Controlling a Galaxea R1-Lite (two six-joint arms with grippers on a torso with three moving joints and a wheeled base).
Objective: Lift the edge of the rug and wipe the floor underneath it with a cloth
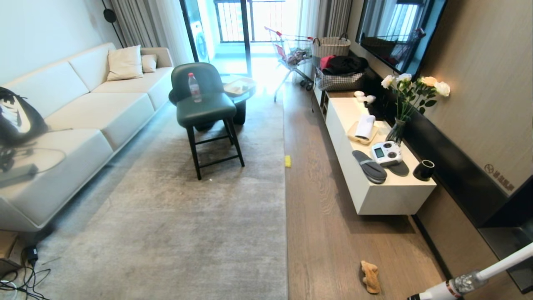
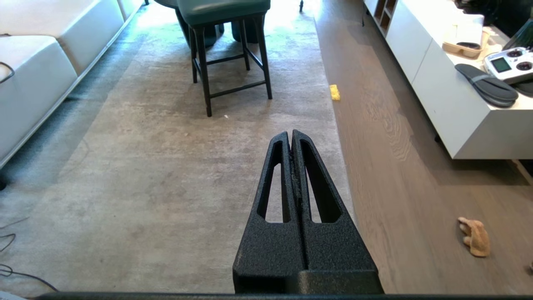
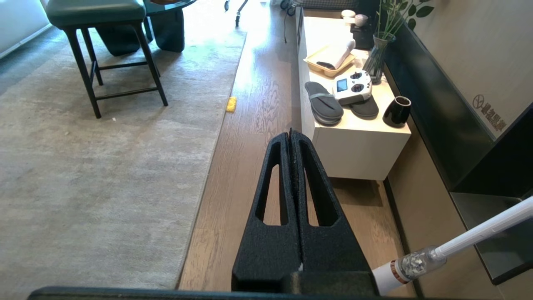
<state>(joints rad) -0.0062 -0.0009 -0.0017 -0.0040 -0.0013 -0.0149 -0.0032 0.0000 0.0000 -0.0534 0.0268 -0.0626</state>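
- Left gripper (image 2: 291,134): fingers pressed together, nothing between them, held above the rug (image 2: 175,166), pointing toward 12 o'clock.
- Right gripper (image 3: 290,134): fingers likewise together and empty, poised over the floor (image 3: 250,166) close to the rug edge (image 3: 210,166).
- Neither gripper visible in the head view.
- Plush toy: orange-brown animal lying on bare floor (image 1: 325,200) at about 5 o'clock in the head view, nearest item, well apart from the rug edge (image 1: 285,208).
- White vacuum wand (image 1: 470,281) slanting in at lower right, 4 o'clock, just beyond the toy's side.
- Rug edge running straight from 6 o'clock toward 12 o'clock, lying flat on the floor.
- Small yellow block (image 1: 287,161) farther along at centre, sitting on the floor right against the rug edge.
- Green stool (image 1: 204,108) standing on the rug at about 11 o'clock, clear bottle (image 1: 194,87) upright on its seat.
- White cabinet (image 1: 374,196) at 2 o'clock along the wall; on top: grey slippers (image 1: 369,166), white controller (image 1: 386,153), black cup (image 1: 424,170), vase of flowers (image 1: 410,100).
- Cream sofa (image 1: 83,116) at 9 to 10 o'clock, beside the rug.
- Shopping cart (image 1: 291,54) farthest, near 12 o'clock by the window.
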